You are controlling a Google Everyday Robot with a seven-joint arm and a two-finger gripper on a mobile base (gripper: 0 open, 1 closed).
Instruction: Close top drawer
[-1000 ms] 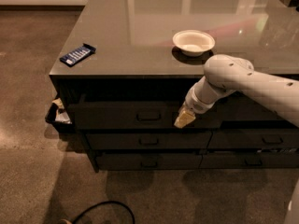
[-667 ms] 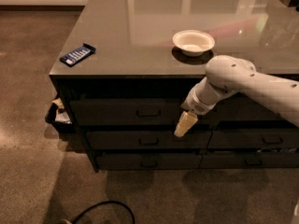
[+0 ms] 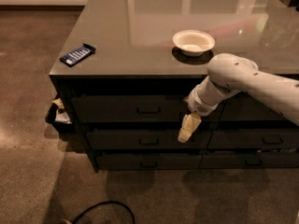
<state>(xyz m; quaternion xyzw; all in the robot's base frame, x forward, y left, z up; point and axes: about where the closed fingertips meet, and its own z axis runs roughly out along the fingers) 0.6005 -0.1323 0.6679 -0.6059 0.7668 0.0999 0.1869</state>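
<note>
Hidden or unclear: the white robot arm [image 3: 252,80] enters from the right edge, so its base is out of sight. Its wrist covers the right end of the wide dark-grey top drawer [image 3: 117,108]. The cabinet front is dim. I cannot say with confidence whether that drawer is flush or slightly out, and none of its inside is visible from where I stand. The narrower right-hand drawers [image 3: 254,139] are partly behind the arm and cut off at the edge. A small dark bin [image 3: 52,118] at the cabinet's left side holds crumpled pale material that I cannot identify. A black cable [image 3: 105,206] loops on the floor and runs out of view at the bottom.

Location of the drawer: it is the uppermost row of the left-hand column, directly under the glossy dark-grey surface [image 3: 140,22]. Its small bar handle [image 3: 148,110] sits at the centre of the front.

Arm pose: the forearm reaches leftward below the surface edge, bends at a rounded joint and turns down. The cream-coloured tool [image 3: 188,127] points down and to the left. It sits in front of the line where the top drawer meets the second-row drawer [image 3: 140,139], to the right of the handle. Contact with the fronts cannot be confirmed. Whether the tool is parted or closed, I cannot tell.

On the surface: a round white bowl [image 3: 193,42] lies near the front edge above the arm. A flat blue packet [image 3: 77,54] lies near the left corner, well apart from the bowl.
</note>
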